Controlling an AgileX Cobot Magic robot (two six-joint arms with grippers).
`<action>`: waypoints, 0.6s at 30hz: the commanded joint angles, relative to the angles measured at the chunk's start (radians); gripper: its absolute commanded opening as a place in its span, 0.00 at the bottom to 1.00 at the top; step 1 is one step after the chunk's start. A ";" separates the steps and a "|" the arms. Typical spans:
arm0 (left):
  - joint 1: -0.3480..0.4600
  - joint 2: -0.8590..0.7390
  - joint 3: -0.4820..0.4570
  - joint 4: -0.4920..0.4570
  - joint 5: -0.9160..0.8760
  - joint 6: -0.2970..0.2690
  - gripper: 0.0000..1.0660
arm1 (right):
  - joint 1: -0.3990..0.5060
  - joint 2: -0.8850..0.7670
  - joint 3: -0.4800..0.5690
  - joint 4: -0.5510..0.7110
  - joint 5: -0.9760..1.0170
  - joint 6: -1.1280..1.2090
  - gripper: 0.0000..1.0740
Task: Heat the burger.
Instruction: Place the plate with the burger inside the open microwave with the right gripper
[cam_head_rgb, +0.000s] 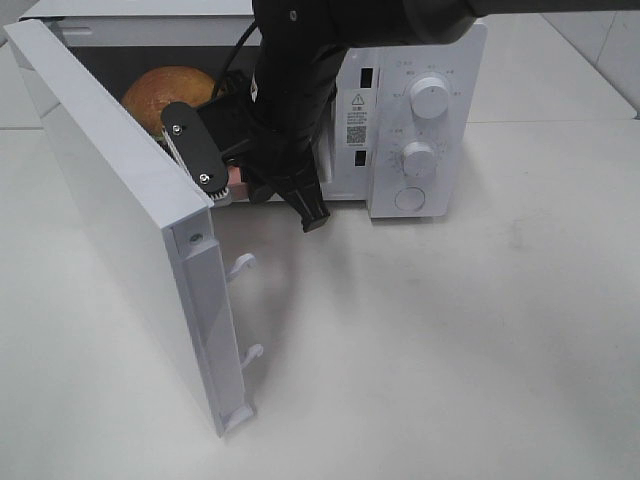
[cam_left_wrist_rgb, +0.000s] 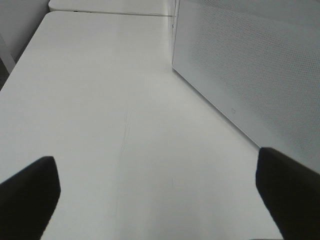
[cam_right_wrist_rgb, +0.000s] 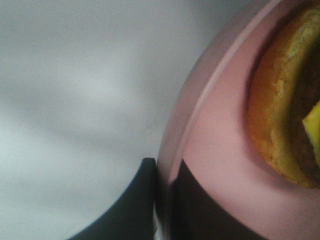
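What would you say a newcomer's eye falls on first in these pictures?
First, the white microwave at the back of the table, its door standing wide open and a black arm reaching inside. There the burger sits on a pink plate, whose rim the right gripper pinches. The left gripper hangs open over the table.

Soft, even overhead light on the matte white tabletop (cam_head_rgb: 480, 330); faint shadow beside the open white microwave door (cam_head_rgb: 120, 230). Right wrist view dim and blurred: round pink plate (cam_right_wrist_rgb: 215, 165) and golden-brown burger (cam_right_wrist_rgb: 275, 110) both out of focus.
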 joint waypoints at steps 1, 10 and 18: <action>-0.005 -0.005 0.001 -0.006 -0.013 -0.001 0.94 | -0.004 0.002 -0.042 0.000 -0.037 0.030 0.00; -0.005 -0.005 0.001 -0.006 -0.013 -0.001 0.94 | -0.004 0.061 -0.133 -0.014 -0.020 0.085 0.00; -0.005 -0.005 0.001 -0.006 -0.013 -0.001 0.94 | -0.027 0.114 -0.210 -0.030 -0.001 0.132 0.00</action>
